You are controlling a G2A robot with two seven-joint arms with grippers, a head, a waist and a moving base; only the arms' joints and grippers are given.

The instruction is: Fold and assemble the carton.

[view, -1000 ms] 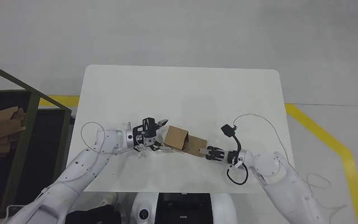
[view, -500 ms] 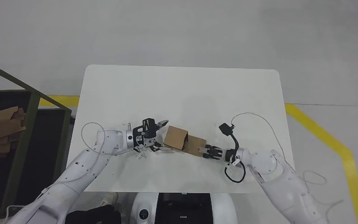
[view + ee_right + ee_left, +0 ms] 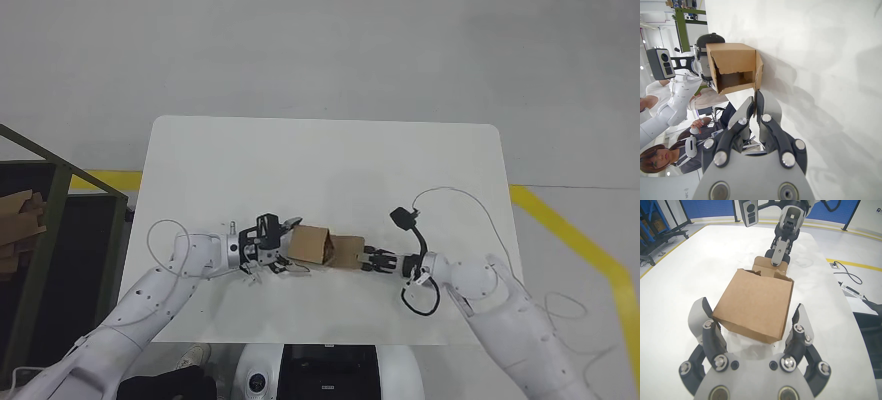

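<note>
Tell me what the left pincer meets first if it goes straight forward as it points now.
The carton, probably at once: its near end lies between the left pincer's open fingers.

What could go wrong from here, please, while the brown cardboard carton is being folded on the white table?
1. The right gripper is shut on a thin flap whose nearby edge already looks ragged; a hard pull could tear it.
2. The left gripper is open around the brown cardboard carton rather than clamping it, so it might slide or twist.
</note>
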